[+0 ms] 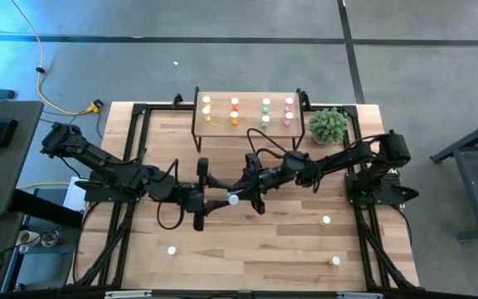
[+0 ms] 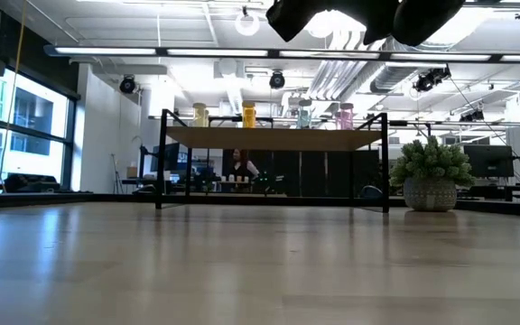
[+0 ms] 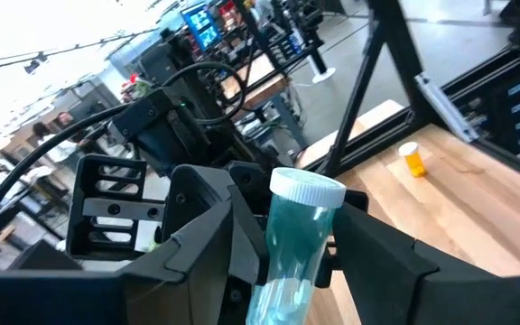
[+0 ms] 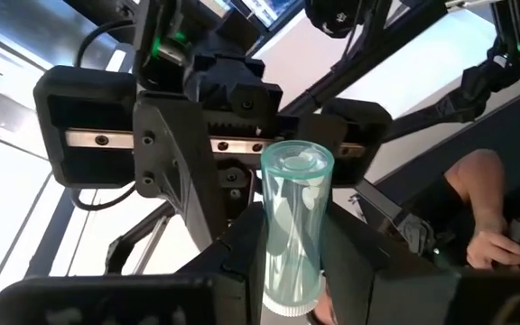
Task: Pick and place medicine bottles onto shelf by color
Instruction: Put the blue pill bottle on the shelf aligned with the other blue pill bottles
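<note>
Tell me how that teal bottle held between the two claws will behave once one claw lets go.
The teal bottle looks empty and see-through, so probably light. Its smooth round wall may slip or twist between the right claw fingers. If dropped it would likely roll.

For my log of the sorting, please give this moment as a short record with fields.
held: green bottle, above mid-table, between both grippers
right gripper: shut on the green bottle
left gripper: at the same bottle, facing the right one
shelf: eight bottles in columns of yellow, orange, green, pink
table: three loose bottles
plant: beside the shelf
</note>
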